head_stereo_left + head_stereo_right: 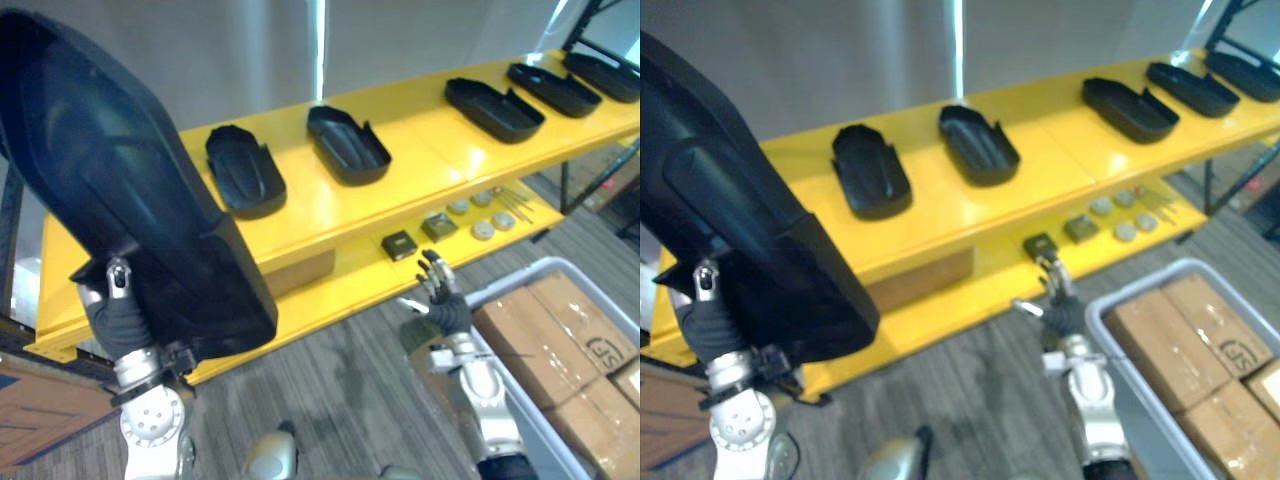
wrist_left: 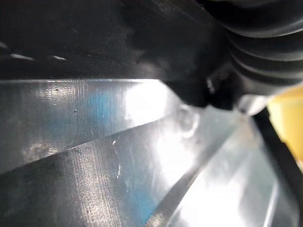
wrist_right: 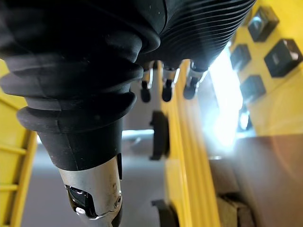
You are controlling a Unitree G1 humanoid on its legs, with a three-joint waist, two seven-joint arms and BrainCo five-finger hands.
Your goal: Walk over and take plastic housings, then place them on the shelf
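Black plastic fills the near left of the head views: a large housing is held up in the air, tilted, by the left hand, whose thumb lies clamped on the near face while the fingers are hidden behind the part. The carrying is evidently done, and placing is the step in hand. The yellow shelf stands just ahead, its upper board already bearing five similar housings in a row, hollow side up: two near the middle and three further right. The right hand hangs low in front of the lower board with fingers straight and spread, holding nothing, near some small dark blocks and above a grey bin of cardboard boxes. The next move probably calls for swinging the held housing over a bare stretch of the upper board, perhaps at the left end or in the gap between the second and third parts, levelling it, lowering it flat, then letting the thumb go.
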